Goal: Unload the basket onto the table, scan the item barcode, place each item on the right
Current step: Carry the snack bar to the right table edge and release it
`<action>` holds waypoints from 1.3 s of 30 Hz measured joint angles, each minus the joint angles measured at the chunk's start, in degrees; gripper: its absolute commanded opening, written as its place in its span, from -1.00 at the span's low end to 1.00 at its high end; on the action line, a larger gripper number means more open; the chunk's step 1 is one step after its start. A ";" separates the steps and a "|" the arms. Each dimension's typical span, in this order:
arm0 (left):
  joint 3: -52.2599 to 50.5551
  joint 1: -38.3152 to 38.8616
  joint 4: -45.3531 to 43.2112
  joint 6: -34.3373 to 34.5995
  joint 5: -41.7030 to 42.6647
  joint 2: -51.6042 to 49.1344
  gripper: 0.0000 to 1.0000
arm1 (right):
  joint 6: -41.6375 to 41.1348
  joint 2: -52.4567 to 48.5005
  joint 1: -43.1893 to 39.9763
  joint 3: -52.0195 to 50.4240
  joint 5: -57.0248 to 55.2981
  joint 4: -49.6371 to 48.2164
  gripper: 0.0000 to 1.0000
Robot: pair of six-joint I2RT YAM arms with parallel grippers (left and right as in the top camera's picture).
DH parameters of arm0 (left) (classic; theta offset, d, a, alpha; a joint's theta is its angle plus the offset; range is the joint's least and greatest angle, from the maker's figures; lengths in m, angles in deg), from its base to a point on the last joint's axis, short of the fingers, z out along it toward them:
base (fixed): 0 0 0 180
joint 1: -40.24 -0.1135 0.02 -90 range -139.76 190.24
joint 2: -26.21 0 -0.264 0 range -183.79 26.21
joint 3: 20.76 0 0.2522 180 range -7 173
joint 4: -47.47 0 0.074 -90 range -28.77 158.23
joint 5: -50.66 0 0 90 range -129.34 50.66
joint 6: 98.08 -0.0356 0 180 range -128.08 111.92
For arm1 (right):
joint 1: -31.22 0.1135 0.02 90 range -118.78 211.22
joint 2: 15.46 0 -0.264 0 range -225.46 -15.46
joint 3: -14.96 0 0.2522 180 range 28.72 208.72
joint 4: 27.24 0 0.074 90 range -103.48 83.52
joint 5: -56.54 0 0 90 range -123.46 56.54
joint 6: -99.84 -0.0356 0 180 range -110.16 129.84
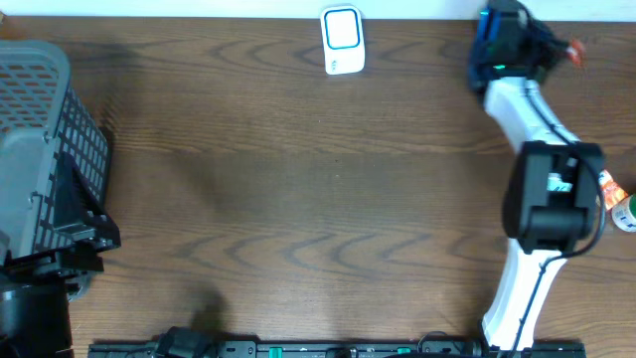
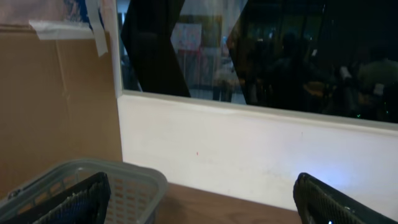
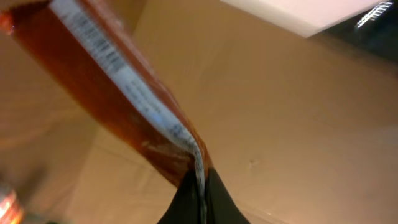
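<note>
My right gripper is shut on the edge of an orange-red packet, the item. The packet stretches up and left from the fingertips, and a white strip along it carries a barcode. In the overhead view the right arm reaches to the far right corner, where a bit of the orange packet shows. The white scanner stands at the far edge, centre. My left gripper is open and holds nothing; its dark fingers are beside the grey basket.
A grey mesh basket sits at the table's left side, with the black left arm by it. Small coloured items lie at the right edge. A white wall and a window stand behind the table.
</note>
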 measured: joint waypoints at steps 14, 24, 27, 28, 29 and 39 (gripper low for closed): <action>-0.04 0.00 -2.99 0.00 -0.02 0.00 0.88 | -56.72 0.79 -21.94 -0.74 24.06 50.42 0.99; -0.04 0.00 -5.86 0.00 -0.02 0.00 0.88 | -67.67 13.27 -26.56 -1.42 52.22 47.12 0.99; -0.04 -0.02 -6.64 0.00 -0.02 0.02 0.88 | -68.46 23.65 -26.53 -1.38 57.33 42.56 0.99; -0.04 -0.11 -6.78 0.00 -0.02 0.02 0.88 | -68.65 28.59 -26.53 -1.31 59.25 40.37 0.99; -0.04 -0.52 -6.84 0.00 0.00 0.07 0.88 | -68.81 31.65 -26.56 -1.20 60.59 39.08 0.98; -1.29 -12.70 -6.88 0.96 7.39 8.63 0.89 | -69.61 65.83 -26.53 -0.02 70.49 24.52 0.99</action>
